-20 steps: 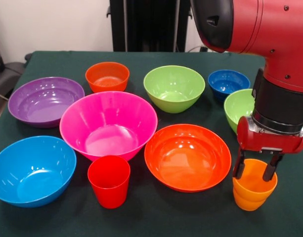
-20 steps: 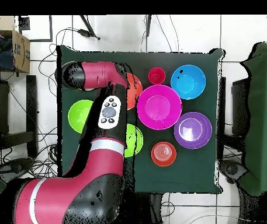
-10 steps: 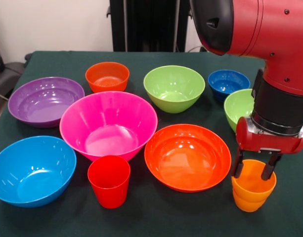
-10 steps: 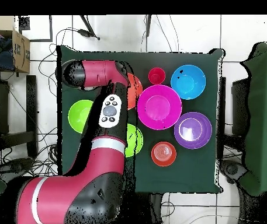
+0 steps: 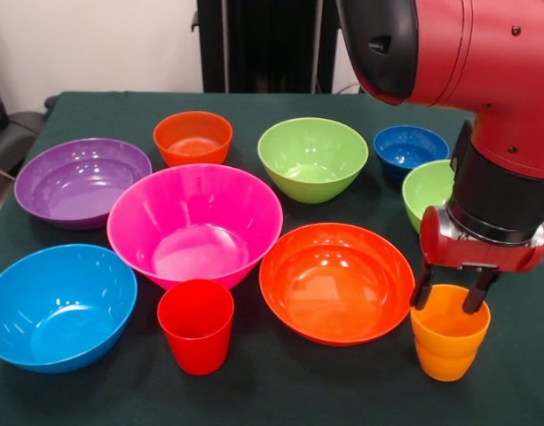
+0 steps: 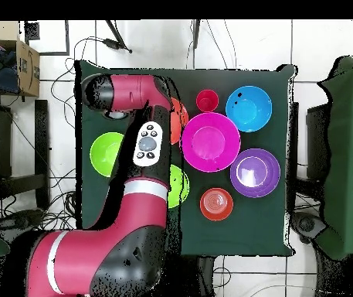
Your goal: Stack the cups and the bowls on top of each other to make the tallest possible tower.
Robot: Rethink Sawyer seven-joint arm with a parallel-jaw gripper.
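I am reaching for the orange cup (image 5: 450, 331) with my end effector (image 5: 446, 299) — one finger inside the rim, one outside. It is resting directly beneath me, glossy and tapered, apparently on the bench (image 5: 280, 390). A thin rim pinch here could slip — tilting or dropping it.

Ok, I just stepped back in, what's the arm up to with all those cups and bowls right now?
The gripper is down at the orange cup, its two fingers straddling the rim; whether it grips yet is unclear. The cup looks to be on the table, beside the large orange-red bowl. Nothing is stacked yet: the red cup, pink bowl, light blue bowl, purple bowl and the rest sit separately.
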